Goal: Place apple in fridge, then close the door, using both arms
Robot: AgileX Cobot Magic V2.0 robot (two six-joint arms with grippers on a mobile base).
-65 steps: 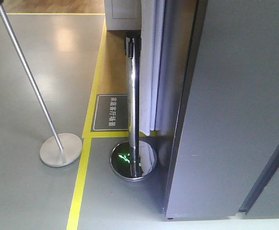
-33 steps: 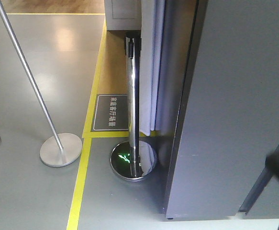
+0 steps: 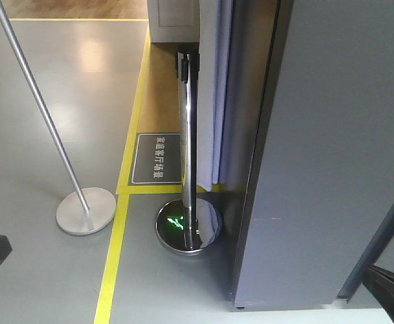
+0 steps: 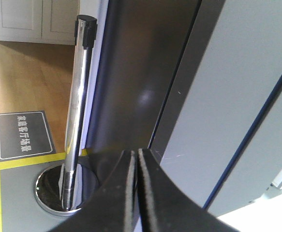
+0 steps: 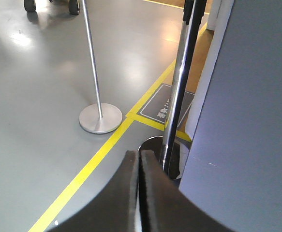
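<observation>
**Two pincers pressed shut beside the grey fridge**

Two closed pincers are filling the bottom of our wrist views, and neither is holding anything. We are seeing the fridge (image 3: 325,155) only as a tall grey side panel taking up the right of the front view; no apple is showing in any view. In the left wrist view, the left pincer (image 4: 134,193) is pointing at the foot of that grey panel, its fingers meeting along a thin seam. In the right wrist view, the right pincer (image 5: 139,193) is likewise squeezed together, aiming at the grey floor (image 5: 44,96). A chrome stanchion post (image 3: 187,148) is standing just beside the fridge, a slimmer pole (image 3: 44,128) is leaning well apart, and a yellow floor line (image 3: 112,263) is running between them.
</observation>
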